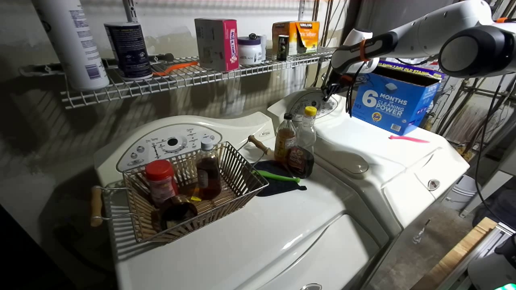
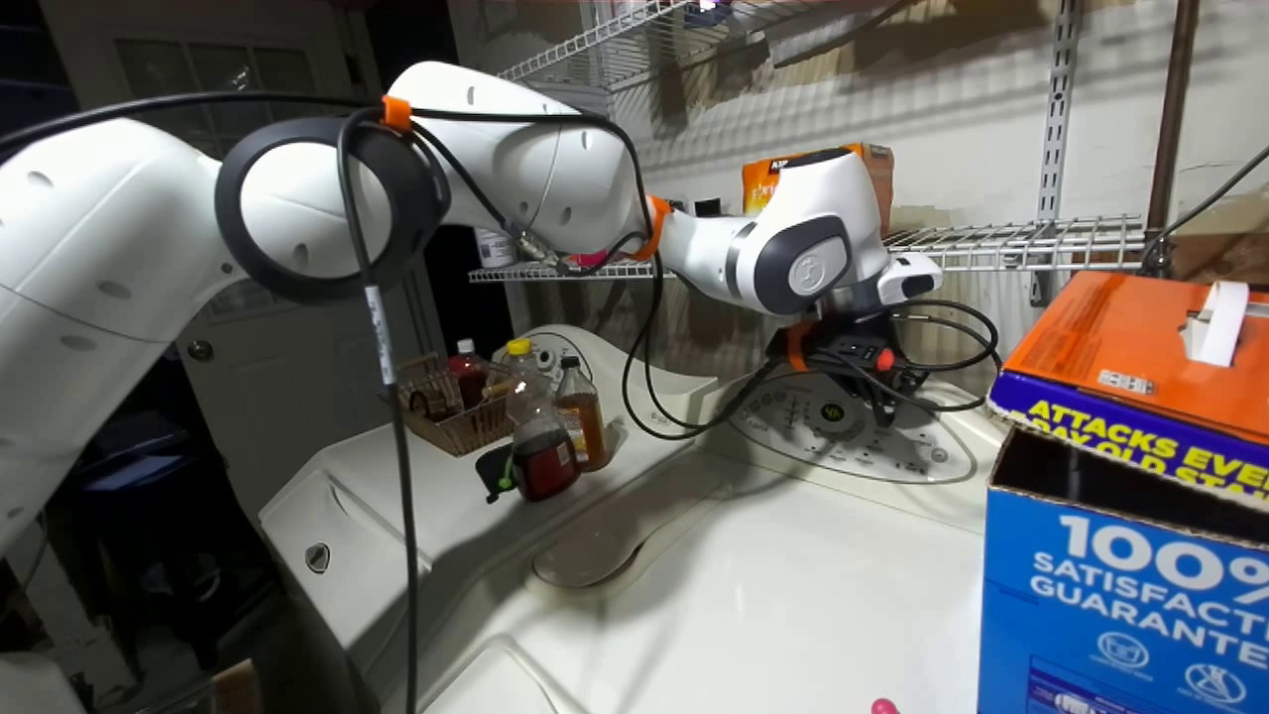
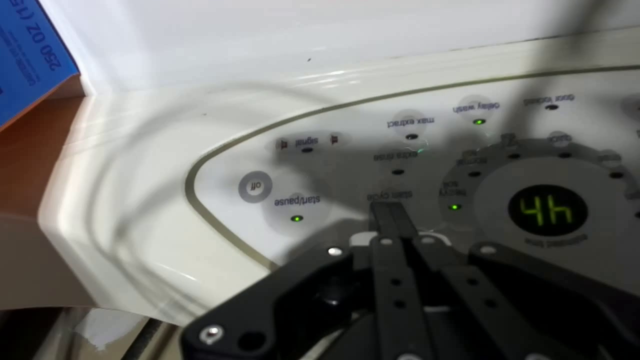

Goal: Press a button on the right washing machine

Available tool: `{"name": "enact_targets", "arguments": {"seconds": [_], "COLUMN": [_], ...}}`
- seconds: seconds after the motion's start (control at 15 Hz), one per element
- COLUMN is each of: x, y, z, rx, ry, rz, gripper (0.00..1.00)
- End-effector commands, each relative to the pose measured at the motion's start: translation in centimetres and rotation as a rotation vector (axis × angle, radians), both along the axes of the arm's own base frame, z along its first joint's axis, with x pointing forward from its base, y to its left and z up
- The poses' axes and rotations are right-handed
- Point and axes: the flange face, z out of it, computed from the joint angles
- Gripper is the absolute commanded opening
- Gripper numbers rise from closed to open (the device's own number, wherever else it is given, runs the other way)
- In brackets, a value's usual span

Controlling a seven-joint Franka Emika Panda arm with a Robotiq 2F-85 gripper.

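Note:
The right washing machine [image 1: 354, 139] is white and glossy and also fills the lower middle of an exterior view [image 2: 753, 595]. Its oval control panel [image 2: 922, 458] shows upside down in the wrist view [image 3: 345, 175]. The round display [image 3: 548, 210] reads 4h. Green lights glow by start/pause [image 3: 297, 218], delay wash and heavy soil. The grey off button [image 3: 255, 187] is left of start/pause. My gripper [image 3: 389, 206] is shut and empty, its fingertips over the stain cycle label. It is at the panel in both exterior views [image 1: 325, 97] [image 2: 882, 415]. Whether the tips touch the panel, I cannot tell.
A blue detergent box [image 1: 393, 98] stands on the washer beside the panel. The neighbouring machine [image 1: 242, 233] holds a wire basket [image 1: 236, 201] and bottles, including a syrup bottle [image 1: 300, 161]. A wire shelf [image 1: 177, 80] runs above. Black cables loop round the wrist.

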Motion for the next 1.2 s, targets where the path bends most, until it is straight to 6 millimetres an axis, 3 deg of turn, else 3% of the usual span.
{"name": "enact_targets", "arguments": {"seconds": [0.0,0.2,0.33,0.4,0.47,0.87,1.13], "x": [1.8,1.3,0.6,-0.1,-0.5,-5.1,-8.8], "y": [1.7,1.9,0.7,0.3,0.1,-0.4,2.1], "z": [-1.3,-1.0,0.0,0.8,1.1,4.2,7.1], "rx": [-0.024,-0.033,-0.073,-0.058,-0.053,-0.032,0.037], "ry": [-0.028,0.018,0.032,0.051,0.061,0.232,0.397], "rz": [-0.114,-0.114,-0.096,-0.068,-0.037,0.217,0.323], "gripper": [0.00,0.00,0.00,0.26,0.27,0.67,0.95]}}
